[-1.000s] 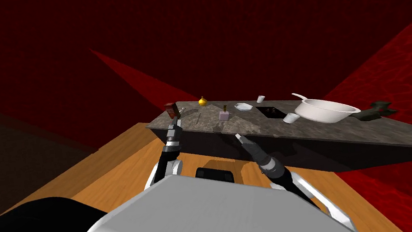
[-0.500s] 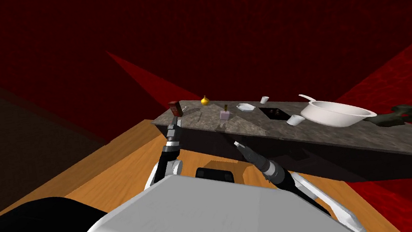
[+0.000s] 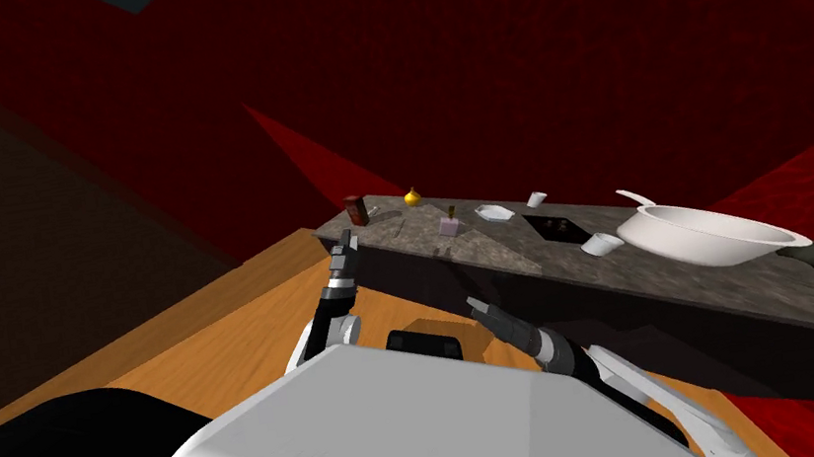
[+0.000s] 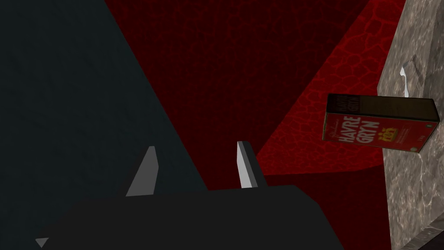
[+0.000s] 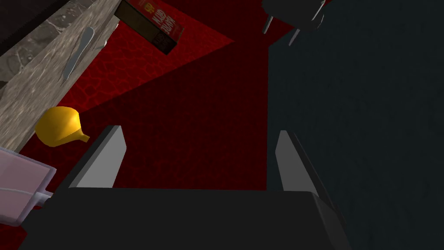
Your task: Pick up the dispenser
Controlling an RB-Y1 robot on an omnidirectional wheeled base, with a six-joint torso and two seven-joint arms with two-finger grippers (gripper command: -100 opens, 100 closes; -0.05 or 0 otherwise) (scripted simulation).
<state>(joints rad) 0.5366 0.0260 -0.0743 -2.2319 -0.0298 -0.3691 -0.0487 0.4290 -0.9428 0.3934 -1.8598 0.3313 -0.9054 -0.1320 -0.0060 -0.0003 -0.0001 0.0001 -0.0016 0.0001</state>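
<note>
The dispenser stood untouched toward the desk's left end. My view had swung, and the right end effector had sunk below the front edge, wide open and holding nothing. The left end effector was open too, so the reach was still to do.

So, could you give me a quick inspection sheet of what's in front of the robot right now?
Surface: long grey mottled counter.
Job's things: small pinkish dispenser with a dark pump, upright on the counter, untouched.
Clutter: red cereal box, yellow bulb-shaped thing, large white bowl, small white cup, all on the counter.
Grippers: left pincer open, empty, near the counter's box end; right pincer open, empty, short of the dispenser.
Cables: nothing seen.
Surroundings: wood-coloured floor, dark red walls.
</note>
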